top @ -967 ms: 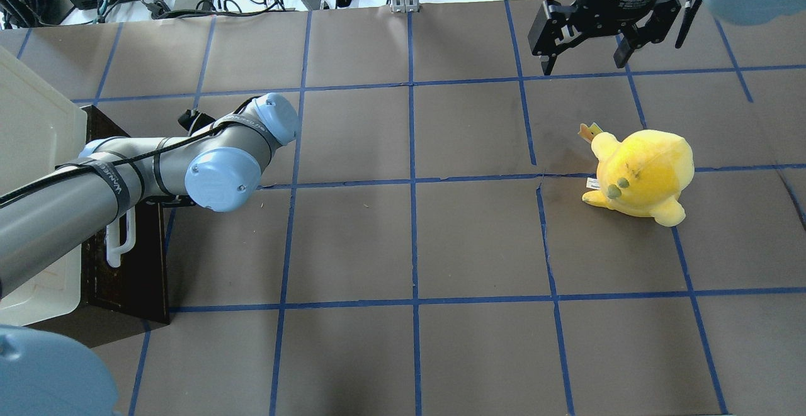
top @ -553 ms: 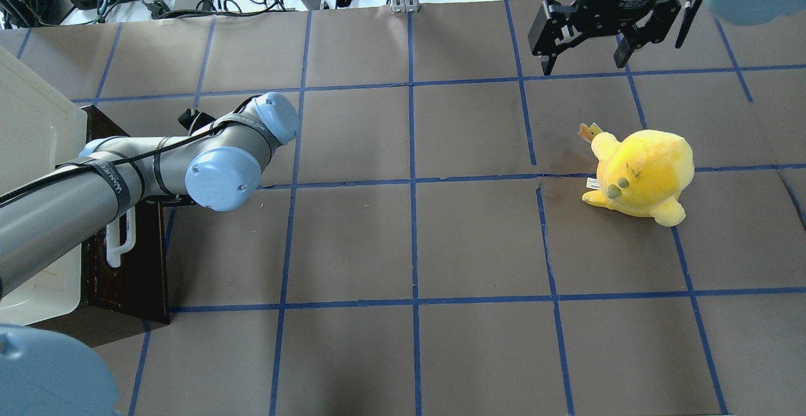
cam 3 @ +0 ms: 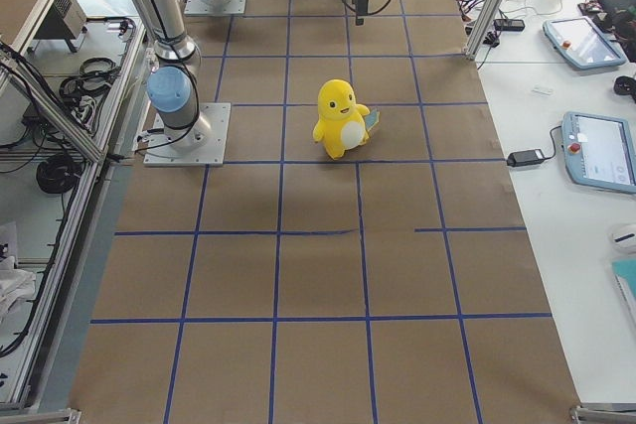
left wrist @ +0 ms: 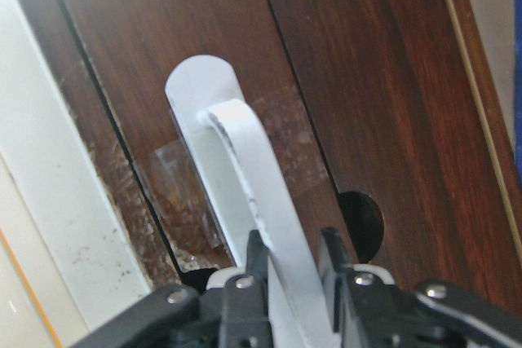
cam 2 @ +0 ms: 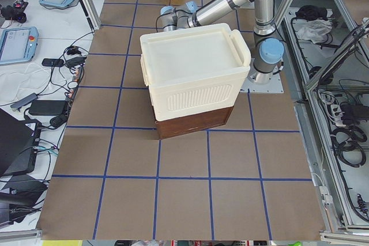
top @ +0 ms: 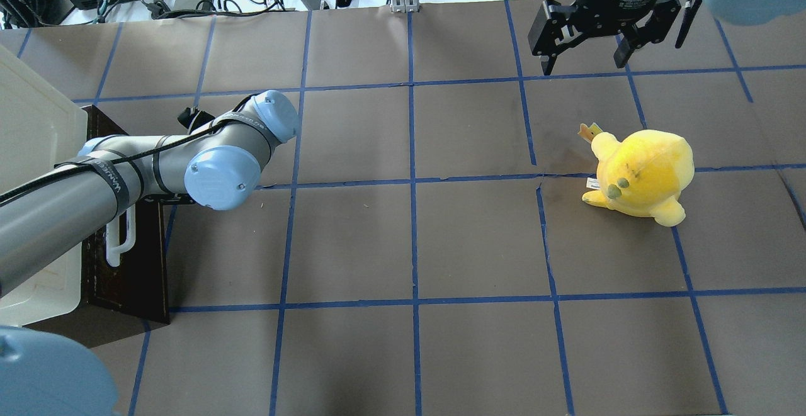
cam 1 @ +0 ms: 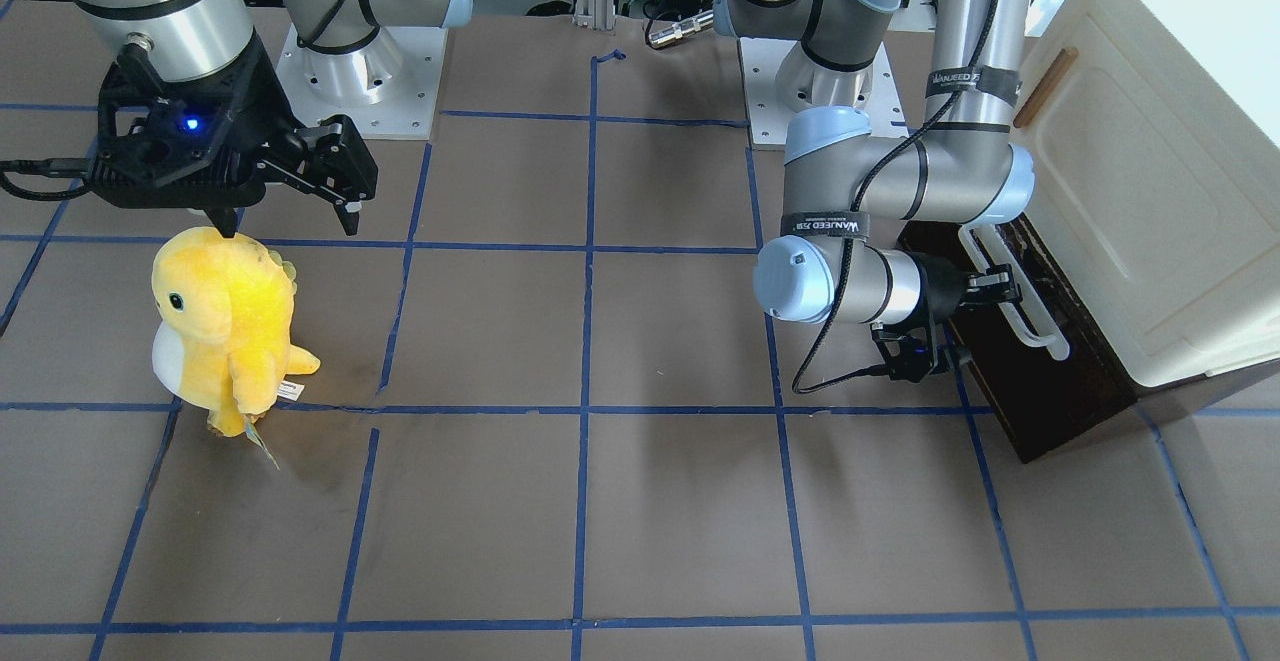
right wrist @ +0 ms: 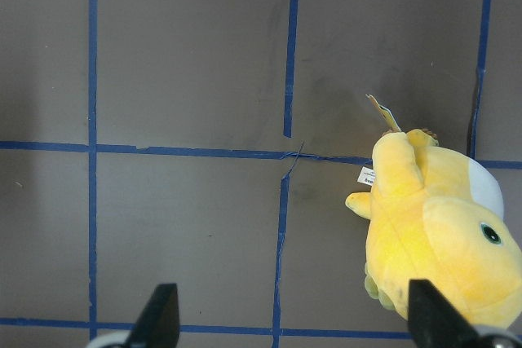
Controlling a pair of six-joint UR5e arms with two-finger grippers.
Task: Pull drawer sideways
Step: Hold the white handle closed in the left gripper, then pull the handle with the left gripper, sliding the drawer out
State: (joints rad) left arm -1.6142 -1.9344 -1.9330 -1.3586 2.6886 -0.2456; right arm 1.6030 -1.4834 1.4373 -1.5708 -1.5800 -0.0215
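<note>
The drawer [cam 1: 1040, 391] is dark brown wood and sits under the cream-white cabinet [cam 1: 1150, 161], shut. Its long white loop handle [cam 1: 1030, 316] runs along its front. My left gripper [cam 1: 990, 286] is shut on that handle. The left wrist view shows both fingers pinching the white handle [left wrist: 245, 160] against the drawer front [left wrist: 342, 79]. In the overhead view the drawer [top: 132, 277] and handle [top: 119, 243] show at the left edge, and my arm hides the gripper. My right gripper [top: 584, 67] is open and empty, far off.
A yellow plush toy [top: 642, 174] stands on the right half of the brown gridded table, just below my right gripper [cam 1: 290, 226]. It also shows in the right wrist view [right wrist: 432, 226]. Cables and electronics lie beyond the table's far edge.
My left arm's wrist joints have barely moved. The drawer shows no clear movement, and the right arm and plush toy are still.
</note>
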